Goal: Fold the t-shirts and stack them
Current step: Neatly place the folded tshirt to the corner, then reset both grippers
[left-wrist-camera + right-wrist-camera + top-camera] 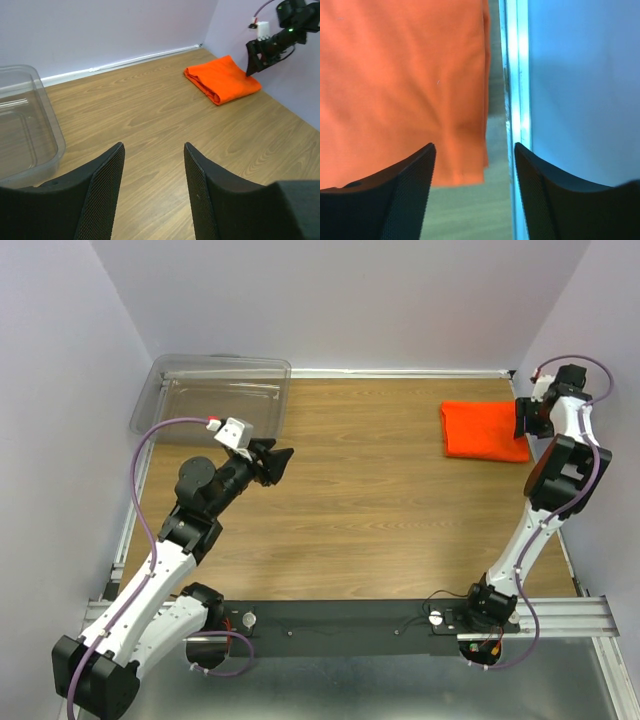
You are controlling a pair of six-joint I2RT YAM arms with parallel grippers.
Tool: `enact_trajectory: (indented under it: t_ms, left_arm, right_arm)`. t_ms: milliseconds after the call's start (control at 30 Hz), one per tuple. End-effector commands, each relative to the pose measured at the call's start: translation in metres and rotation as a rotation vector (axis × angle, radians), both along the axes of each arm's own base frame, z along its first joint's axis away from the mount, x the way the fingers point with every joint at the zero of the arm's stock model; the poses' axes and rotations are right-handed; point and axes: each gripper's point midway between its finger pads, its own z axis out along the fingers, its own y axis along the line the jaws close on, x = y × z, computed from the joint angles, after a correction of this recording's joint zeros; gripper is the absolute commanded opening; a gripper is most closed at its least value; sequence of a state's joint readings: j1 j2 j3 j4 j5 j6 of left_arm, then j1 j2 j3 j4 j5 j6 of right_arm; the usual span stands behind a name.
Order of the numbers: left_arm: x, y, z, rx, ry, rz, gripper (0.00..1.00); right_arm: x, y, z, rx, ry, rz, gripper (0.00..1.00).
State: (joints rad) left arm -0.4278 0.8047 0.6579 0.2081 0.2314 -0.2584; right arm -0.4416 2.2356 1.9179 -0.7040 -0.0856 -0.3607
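The folded orange t-shirt [485, 430] lies flat on the wooden tabletop [380, 510], out at about two o'clock and close to the right wall. The right arm [560, 460] reaches over it. The right jaws are spread wide at the shirt's right-hand edge, gripping nothing; whether they touch the cloth I can't tell. Just left of centre the left arm [200, 510] holds the left jaws parted and empty above bare wood, aimed towards the shirt. A clear plastic bin [215, 390] stands at ten o'clock.
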Motion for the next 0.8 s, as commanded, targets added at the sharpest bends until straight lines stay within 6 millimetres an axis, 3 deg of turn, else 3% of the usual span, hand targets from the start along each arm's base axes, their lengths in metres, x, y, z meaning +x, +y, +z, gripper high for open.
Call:
enact_trajectory:
  t_ms: [0, 67, 167, 267, 300, 333, 367, 433, 467, 500, 567, 767]
  left_arm:
    - [0.010, 0.020, 0.010, 0.016, -0.022, 0.127, 0.62]
    - [0.016, 0.032, 0.010, 0.013, -0.016, 0.202, 0.74]
    - [0.025, 0.052, 0.008, -0.015, 0.006, 0.329, 0.91]
    - [0.028, 0.069, 0.009, -0.026, 0.012, 0.416, 0.97]
    - [0.028, 0.081, 0.010, -0.030, 0.018, 0.469, 0.98]
    - [0.030, 0.093, 0.010, -0.028, 0.020, 0.516, 0.98]
    - [0.030, 0.103, 0.005, -0.012, 0.039, 0.555, 0.98]
    - [0.029, 0.128, 0.003, 0.006, 0.050, 0.671, 0.98]
    - [0.029, 0.142, 0.000, 0.018, 0.064, 0.722, 0.98]
    - [0.028, 0.151, -0.004, 0.044, 0.087, 0.750, 0.98]
    - [0.025, 0.162, -0.008, 0.089, 0.095, 0.774, 0.98]
    - [0.006, 0.149, 0.003, 0.114, -0.012, 0.658, 0.99]
  right_arm:
    - [-0.012, 0.006, 0.058, -0.080, -0.066, 0.090, 0.73]
    - [-0.019, 0.027, 0.070, -0.067, -0.087, 0.164, 0.78]
    - [-0.042, 0.079, 0.083, 0.012, -0.136, 0.332, 0.88]
    - [-0.076, 0.114, 0.096, 0.070, -0.203, 0.414, 0.93]
    - [-0.078, 0.119, 0.129, 0.033, -0.318, 0.398, 1.00]
    - [-0.093, 0.124, 0.110, 0.050, -0.305, 0.370, 1.00]
    - [-0.088, 0.116, 0.128, -0.023, -0.395, 0.331, 1.00]
    - [-0.098, 0.113, 0.138, -0.038, -0.469, 0.223, 1.00]
    - [-0.106, 0.108, 0.164, -0.080, -0.558, 0.154, 1.00]
    - [-0.112, 0.097, 0.159, -0.106, -0.581, 0.067, 1.00]
    - [-0.128, 0.091, 0.168, -0.080, -0.630, -0.047, 1.00]
    - [-0.150, 0.084, 0.183, -0.049, -0.704, -0.251, 1.00]
